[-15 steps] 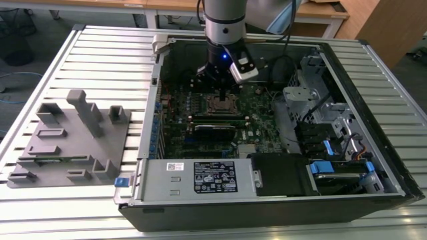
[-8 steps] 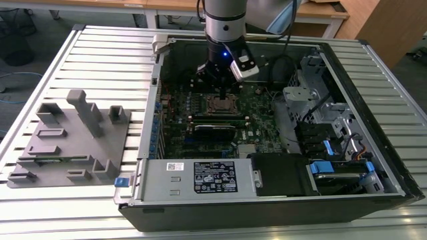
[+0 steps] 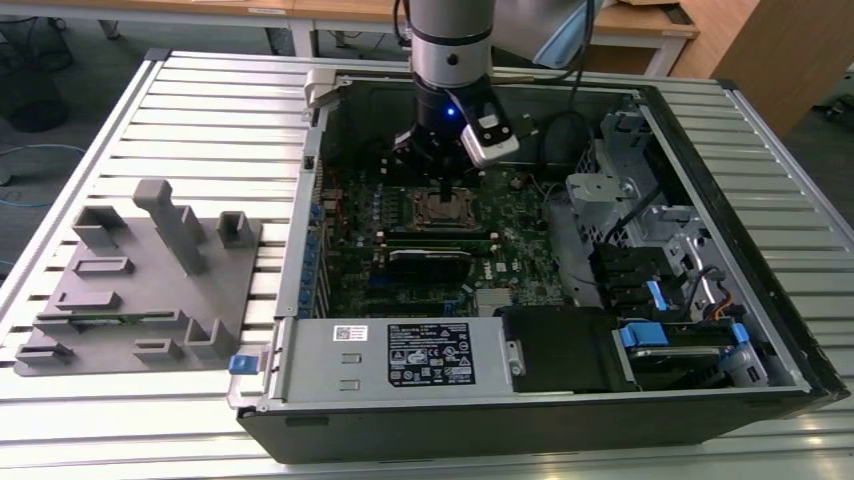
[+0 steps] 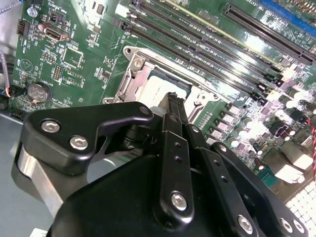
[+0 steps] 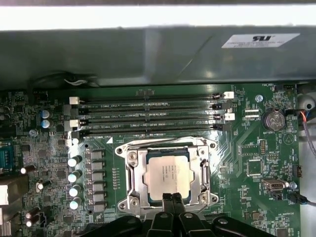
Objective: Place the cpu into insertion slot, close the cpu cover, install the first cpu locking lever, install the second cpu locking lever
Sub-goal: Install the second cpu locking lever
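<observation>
case: big open black tower PC case [image 3: 747, 330] lying on its side on the slatted metal table [image 3: 200, 100], fills the right of the exterior view
board: green motherboard [image 5: 247, 143] with the long black memory slots [image 5: 148, 111] across the middle of the first wrist view
cover: thin silvery cpu cover [image 5: 132, 177] looks folded down round the chip, lower centre
slot: the insertion slot [image 5: 168, 148] sits under it
cpu: dull silver square cpu [image 5: 168, 174] seated in the slot already
gripper: black gripper [image 5: 172, 199], fingertips pressed together, nothing held, touching the cover's near edge
arm: straight down over the socket
tip: imo push flat and gentle so the frame doesn't skew
</observation>
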